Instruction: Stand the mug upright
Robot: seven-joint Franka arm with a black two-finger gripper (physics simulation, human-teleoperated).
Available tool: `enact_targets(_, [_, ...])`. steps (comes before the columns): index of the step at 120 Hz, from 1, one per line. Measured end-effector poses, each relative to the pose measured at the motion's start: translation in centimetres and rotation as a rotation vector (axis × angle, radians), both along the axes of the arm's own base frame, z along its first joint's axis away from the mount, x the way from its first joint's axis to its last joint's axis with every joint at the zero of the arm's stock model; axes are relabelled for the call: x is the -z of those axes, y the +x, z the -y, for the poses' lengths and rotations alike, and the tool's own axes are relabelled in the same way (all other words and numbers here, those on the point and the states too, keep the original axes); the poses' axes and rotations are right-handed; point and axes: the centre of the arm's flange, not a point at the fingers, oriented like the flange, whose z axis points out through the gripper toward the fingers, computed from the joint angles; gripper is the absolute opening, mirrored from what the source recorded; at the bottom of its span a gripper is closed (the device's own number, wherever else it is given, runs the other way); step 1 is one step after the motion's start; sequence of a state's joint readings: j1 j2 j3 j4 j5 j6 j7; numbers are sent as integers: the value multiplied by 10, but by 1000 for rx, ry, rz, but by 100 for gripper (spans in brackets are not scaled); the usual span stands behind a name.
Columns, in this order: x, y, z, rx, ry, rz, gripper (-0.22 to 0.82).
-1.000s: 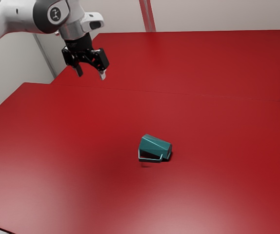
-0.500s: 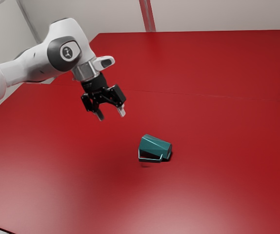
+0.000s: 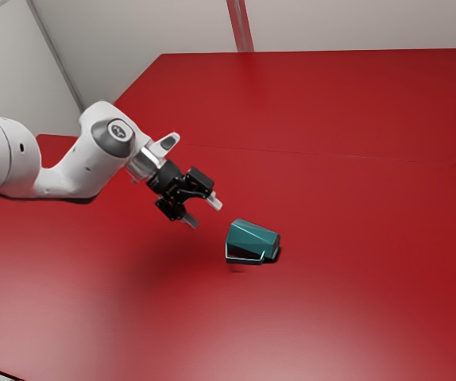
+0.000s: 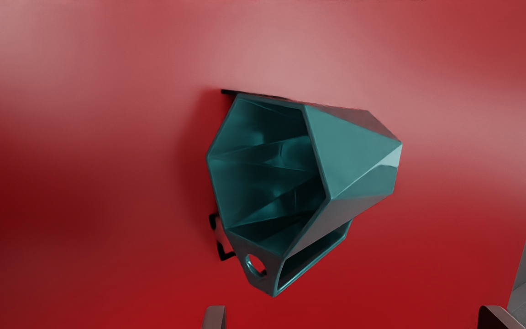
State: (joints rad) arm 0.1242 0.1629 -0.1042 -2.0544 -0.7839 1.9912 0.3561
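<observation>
In the exterior view my gripper [image 3: 202,214] hangs above the table, tilted toward the exterior view's right, a short gap from the teal mug [image 3: 252,238]. The faceted mug lies on its side, its handle toward the exterior view's bottom edge. From the wrist camera, the mug [image 4: 359,155] turns its open mouth partly toward my hand, and its inside can be seen. My gripper [image 4: 352,320] has its two fingertips wide apart with nothing held between them.
The red table [image 3: 117,302] extends around the mug on all sides. Behind it in the exterior view is another red surface [image 3: 315,103], with pale walls [image 3: 355,24] beyond.
My hand has come down and toward the exterior view's right, tilting as it went, and is now close to the mug. The mug lies where it lay.
</observation>
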Motion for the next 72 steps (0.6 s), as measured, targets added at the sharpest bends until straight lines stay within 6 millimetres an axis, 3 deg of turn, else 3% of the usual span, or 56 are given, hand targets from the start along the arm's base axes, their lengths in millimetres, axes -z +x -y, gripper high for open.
enact_targets(27, [28, 6, 2, 84, -76, 106, 60])
enact_targets(72, [51, 8, 18, 177, -173, 242, 60])
